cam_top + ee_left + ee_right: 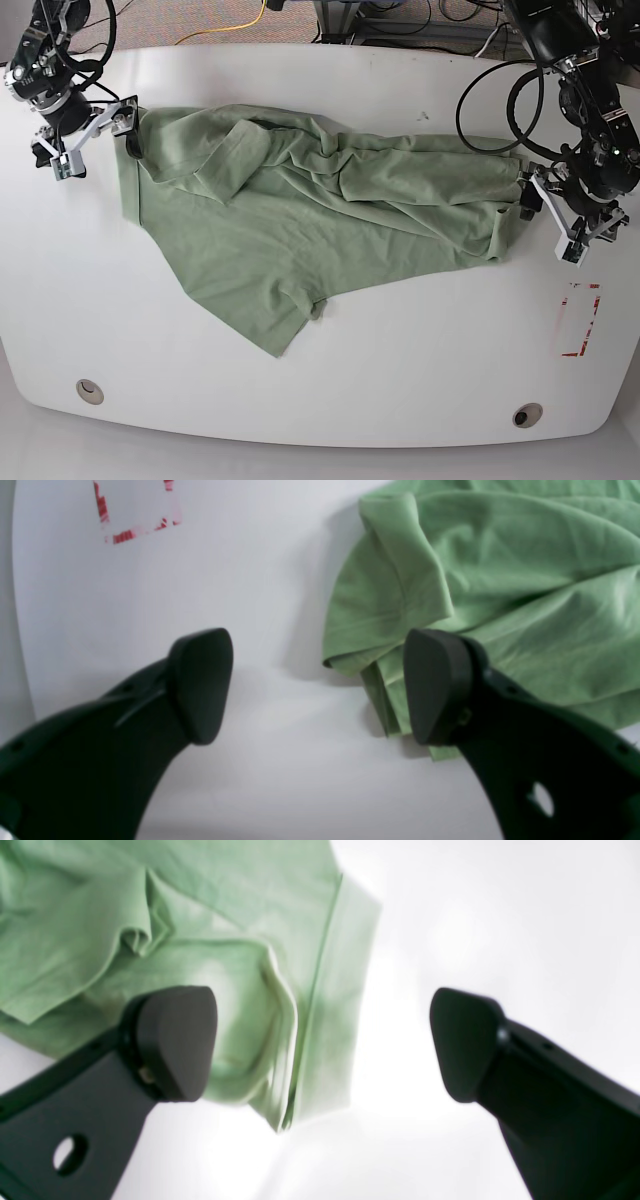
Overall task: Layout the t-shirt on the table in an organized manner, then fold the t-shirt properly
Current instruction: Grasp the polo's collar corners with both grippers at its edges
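Base view: the t-shirt lies crumpled and spread across the centre of the table, one corner trailing toward lower centre. At upper left, the right gripper stands spread wide at the shirt's edge, grasping nothing. At right, the left gripper is likewise released beside the bunched fabric end, above the red tape rectangle.

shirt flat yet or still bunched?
Partly spread but rumpled. The t-shirt lies across the table with creases through the middle and its end by the left gripper bunched.
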You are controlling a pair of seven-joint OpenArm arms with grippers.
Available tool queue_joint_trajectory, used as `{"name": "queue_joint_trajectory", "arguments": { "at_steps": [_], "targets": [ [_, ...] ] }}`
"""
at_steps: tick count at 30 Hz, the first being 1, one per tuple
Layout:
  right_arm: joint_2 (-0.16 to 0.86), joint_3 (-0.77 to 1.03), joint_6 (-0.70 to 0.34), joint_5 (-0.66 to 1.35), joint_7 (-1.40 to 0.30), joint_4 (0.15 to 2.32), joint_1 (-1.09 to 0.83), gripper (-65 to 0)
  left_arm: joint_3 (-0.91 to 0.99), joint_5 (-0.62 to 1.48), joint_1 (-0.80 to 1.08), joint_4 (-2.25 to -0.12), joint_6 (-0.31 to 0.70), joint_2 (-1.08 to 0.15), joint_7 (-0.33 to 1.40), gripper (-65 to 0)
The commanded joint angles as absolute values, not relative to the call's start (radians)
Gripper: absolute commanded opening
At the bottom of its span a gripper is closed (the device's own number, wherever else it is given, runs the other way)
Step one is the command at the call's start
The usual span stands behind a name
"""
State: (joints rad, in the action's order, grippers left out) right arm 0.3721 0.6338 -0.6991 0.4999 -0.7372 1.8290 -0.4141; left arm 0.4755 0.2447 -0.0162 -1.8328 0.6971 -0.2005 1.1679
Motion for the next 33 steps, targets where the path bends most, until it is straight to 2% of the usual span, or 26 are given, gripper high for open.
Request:
{"name": "queue_joint_trajectory", "arguments": {
  "at_steps": [1,14,33],
  "targets": [
    [0.381,0.665,-0.698,0.515,-0.714,1.802,-0.417,0.0,0.492,0.254,-0.013,-1.85,0.698,-0.209,1.15,-14.9],
    [0.363,0.662,-0.698,0.515,-0.713,1.679,-0.415,0.0,0.504,0.259,0.074,-1.853,0.698,-0.208,1.148,-14.6],
    [0.355,0.659,-0.698,0.515,-0.71,1.583,-0.394,0.0,0.506,0.26,0.093,-1.854,0.698,-0.208,1.109,-14.6]
  ]
}}
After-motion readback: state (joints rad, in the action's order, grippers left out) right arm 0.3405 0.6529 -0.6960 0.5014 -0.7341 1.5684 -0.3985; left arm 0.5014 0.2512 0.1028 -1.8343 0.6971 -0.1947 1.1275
